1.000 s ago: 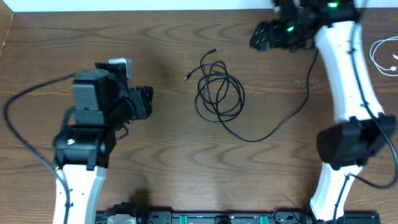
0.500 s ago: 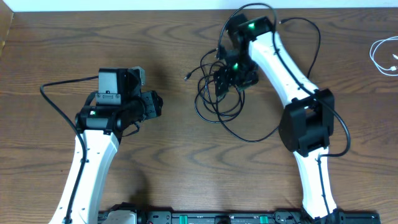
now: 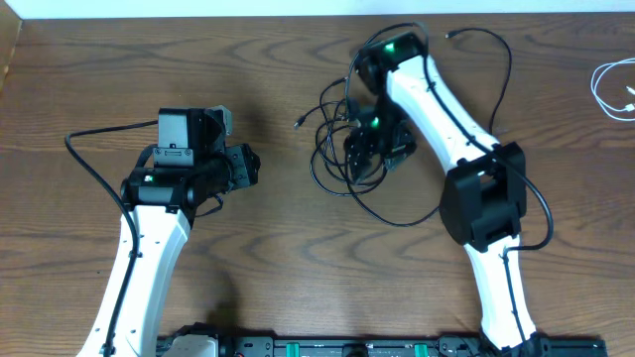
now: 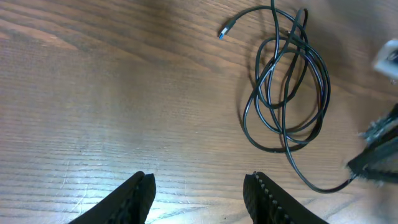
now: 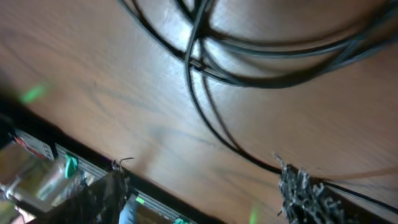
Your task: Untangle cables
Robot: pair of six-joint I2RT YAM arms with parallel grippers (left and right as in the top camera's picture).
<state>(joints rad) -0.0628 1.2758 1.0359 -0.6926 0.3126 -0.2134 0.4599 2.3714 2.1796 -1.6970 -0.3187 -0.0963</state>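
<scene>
Black cable (image 4: 286, 81): coiled, loops crossed; not untangled.
White cable (image 3: 610, 87): well apart.
Left gripper (image 4: 198, 186): jaws apart, empty.
Right gripper (image 5: 205, 180): jaws spread over coil.

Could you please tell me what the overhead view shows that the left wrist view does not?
Only the overhead view shows the white cable at the right edge of the table, and the left arm and right arm whole. Only the left wrist view shows the left gripper close up, fingers apart over bare wood with nothing between them, and the blue tip of the plug. Both show the black cable looped on the wooden table, with the right gripper at the coil.
</scene>
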